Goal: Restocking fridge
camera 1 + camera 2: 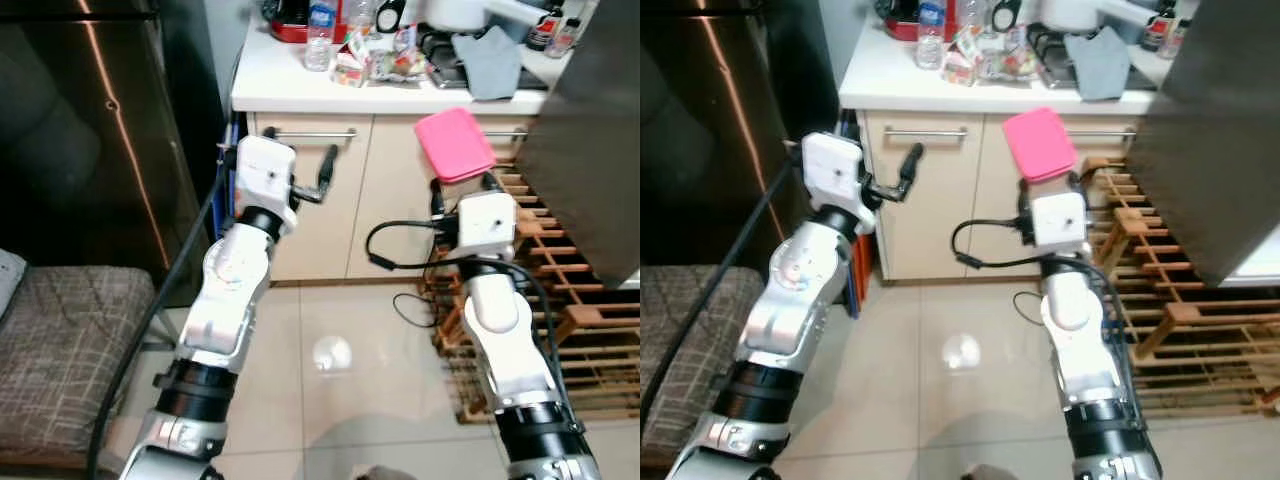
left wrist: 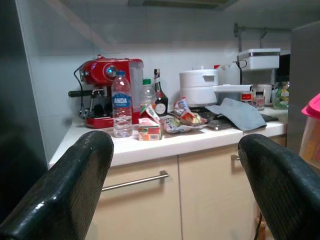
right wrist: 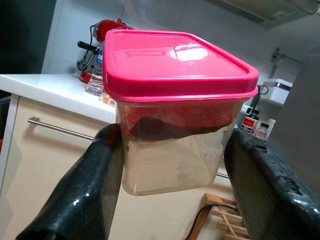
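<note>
Left gripper (image 1: pixel 325 180) raised before the cabinet, fingers spread and empty; right gripper (image 3: pixel 172 165) carries a pink-lidded container (image 3: pixel 175 107) clamped between its fingers, upright, below the cluttered counter (image 1: pixel 300 85). Carrying step, apparently: next the container must go into the fridge, perhaps the dark door (image 1: pixel 85 130) at right.

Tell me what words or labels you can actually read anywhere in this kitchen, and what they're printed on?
"ANDA": on the blue label of the water bottle on the counter; letters before it may be hidden.
Small carton: print too small to read.
Dark bottle: label blurred.
Snack packets: unreadable.
Pink-lidded container in the right gripper: no text.
</note>
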`<state>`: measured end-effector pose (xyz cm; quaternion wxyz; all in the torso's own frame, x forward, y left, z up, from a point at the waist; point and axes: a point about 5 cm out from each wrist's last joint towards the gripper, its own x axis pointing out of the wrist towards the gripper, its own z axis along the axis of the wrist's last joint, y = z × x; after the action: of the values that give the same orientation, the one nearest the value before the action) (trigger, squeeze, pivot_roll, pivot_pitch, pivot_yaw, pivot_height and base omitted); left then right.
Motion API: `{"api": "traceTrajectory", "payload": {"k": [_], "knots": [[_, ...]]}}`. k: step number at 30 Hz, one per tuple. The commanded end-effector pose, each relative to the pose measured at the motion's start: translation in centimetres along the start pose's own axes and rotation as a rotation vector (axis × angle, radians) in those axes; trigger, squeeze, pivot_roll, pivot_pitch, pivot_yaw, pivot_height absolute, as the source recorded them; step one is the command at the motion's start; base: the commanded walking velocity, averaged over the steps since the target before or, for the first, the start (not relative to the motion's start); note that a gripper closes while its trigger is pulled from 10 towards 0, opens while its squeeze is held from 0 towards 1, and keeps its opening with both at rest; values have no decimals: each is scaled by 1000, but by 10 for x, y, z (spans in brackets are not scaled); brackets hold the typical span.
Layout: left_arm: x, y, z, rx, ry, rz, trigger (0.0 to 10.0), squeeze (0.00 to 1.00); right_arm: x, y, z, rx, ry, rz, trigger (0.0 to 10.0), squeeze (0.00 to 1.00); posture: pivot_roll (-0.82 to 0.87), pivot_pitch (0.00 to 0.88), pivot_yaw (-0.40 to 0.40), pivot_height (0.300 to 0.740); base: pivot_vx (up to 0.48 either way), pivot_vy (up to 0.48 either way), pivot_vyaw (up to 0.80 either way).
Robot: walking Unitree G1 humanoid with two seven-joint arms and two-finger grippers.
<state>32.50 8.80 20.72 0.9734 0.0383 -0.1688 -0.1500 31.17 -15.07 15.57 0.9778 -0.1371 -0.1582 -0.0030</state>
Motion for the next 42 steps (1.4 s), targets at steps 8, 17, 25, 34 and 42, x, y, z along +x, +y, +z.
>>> {"api": "traceTrajectory", "payload": {"k": [8,17,25,34,42], "knots": [[1,-8,6,-4,-28,-48,10000,0,-4,-7,-8,-5,26,-7,0,0,-108,0,20,740,0,-461,0],[4,-13,8,-19,-49,-73,10000,0,-7,-12,-9,-20,24,-14,0,0,-137,0,27,740,0,-461,0],[3,-9,1,-33,-16,-30,10000,0,-14,-24,-15,-29,55,-76,0,0,-144,0,26,740,0,-461,0],[3,-11,-6,-31,12,-34,10000,0,-17,-40,-22,-18,94,-168,0,0,-152,0,34,740,0,-461,0],[5,-11,-16,-63,53,-14,10000,0,-21,-38,-21,-17,91,-154,0,0,-160,0,35,740,0,-461,0]]}}
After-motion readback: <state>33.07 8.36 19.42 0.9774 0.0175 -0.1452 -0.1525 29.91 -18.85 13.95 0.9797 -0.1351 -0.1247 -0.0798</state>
